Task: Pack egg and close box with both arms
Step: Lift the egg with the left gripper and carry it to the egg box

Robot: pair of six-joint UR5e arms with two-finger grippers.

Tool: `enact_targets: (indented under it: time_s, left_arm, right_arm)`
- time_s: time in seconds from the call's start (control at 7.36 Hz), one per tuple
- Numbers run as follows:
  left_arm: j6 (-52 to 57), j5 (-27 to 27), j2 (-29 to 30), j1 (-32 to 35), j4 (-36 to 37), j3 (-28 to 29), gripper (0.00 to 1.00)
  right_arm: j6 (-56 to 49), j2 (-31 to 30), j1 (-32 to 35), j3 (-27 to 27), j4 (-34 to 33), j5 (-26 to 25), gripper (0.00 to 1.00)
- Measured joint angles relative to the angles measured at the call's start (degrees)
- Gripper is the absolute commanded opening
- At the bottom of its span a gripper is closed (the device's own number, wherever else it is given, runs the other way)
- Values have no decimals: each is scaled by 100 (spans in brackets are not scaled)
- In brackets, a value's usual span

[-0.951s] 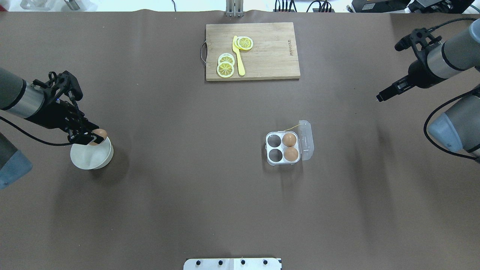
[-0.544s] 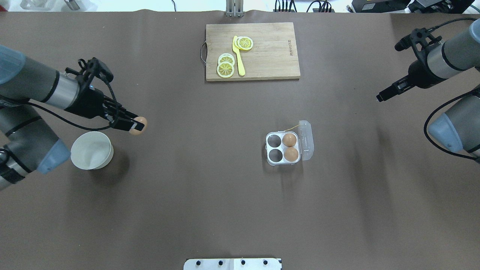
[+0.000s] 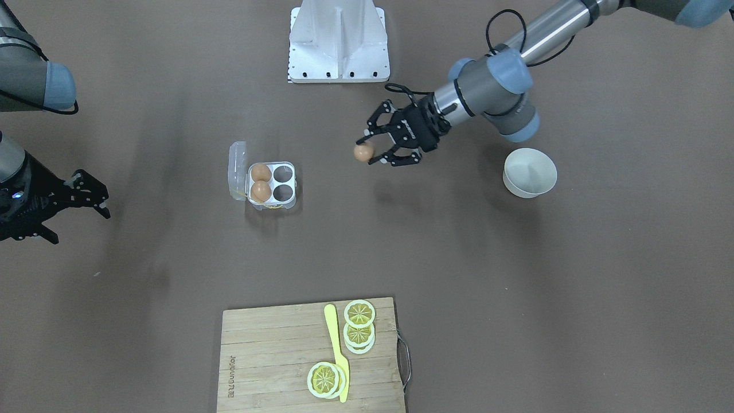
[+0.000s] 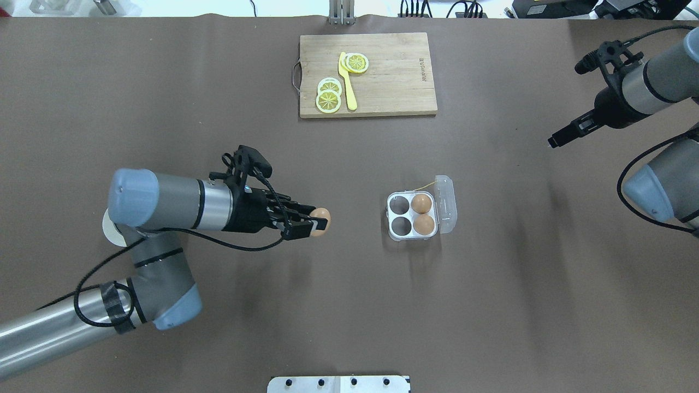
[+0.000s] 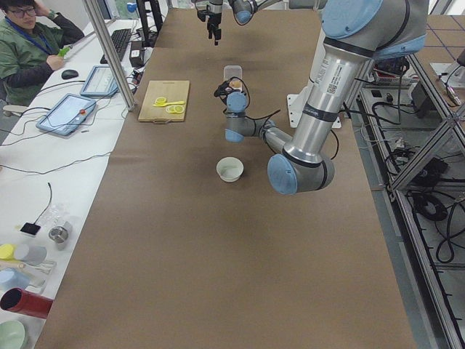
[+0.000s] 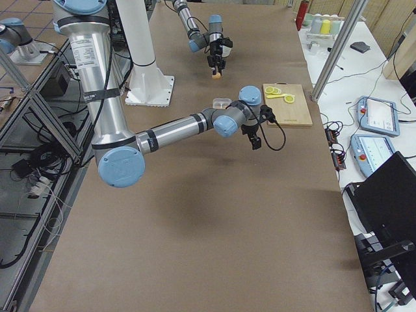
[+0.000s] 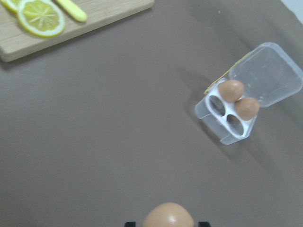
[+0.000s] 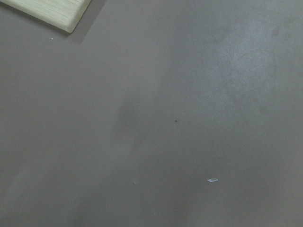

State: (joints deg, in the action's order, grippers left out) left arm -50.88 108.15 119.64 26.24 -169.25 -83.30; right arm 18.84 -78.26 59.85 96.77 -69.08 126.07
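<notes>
My left gripper (image 4: 317,224) is shut on the egg (image 4: 321,213), a small orange-brown one held above the table to the left of the box (image 4: 392,215). The front-facing view shows the same egg (image 3: 362,152) at the fingertips, and it fills the bottom edge of the left wrist view (image 7: 168,216). The clear box stands with its lid (image 4: 446,203) swung open to the right. Two brown eggs (image 4: 421,203) (image 4: 424,224) fill its right cells; the two left cells are empty. My right gripper (image 3: 80,227) hangs open far off at the table's right side, holding nothing.
A white bowl (image 3: 530,172) stands at the left, mostly hidden under my left arm in the overhead view. A wooden cutting board (image 4: 393,76) with lemon slices (image 4: 329,97) and a yellow knife (image 4: 347,82) lies at the back. A seated person (image 5: 33,43) shows beside the table.
My left arm has carried the egg from over the white bowl rightward across the table toward the box. The right arm has not moved.
</notes>
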Motion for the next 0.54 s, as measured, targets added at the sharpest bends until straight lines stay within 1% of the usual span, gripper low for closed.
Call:
enact_targets:
  time_s: [0.14,0.27,0.54]
  left_arm:
    - [-61,-450,306,-301,-294,131,0]
    - [-73,-738,589,-444,-480,300,0]
    - [232,-957,870,-520,-713,621,0]
  right_arm:
    - [-2,5,0,0,0,-2,100]
    - [-3,19,0,-3,0,-3,100]
    - [-2,69,0,-14,0,-3,100]
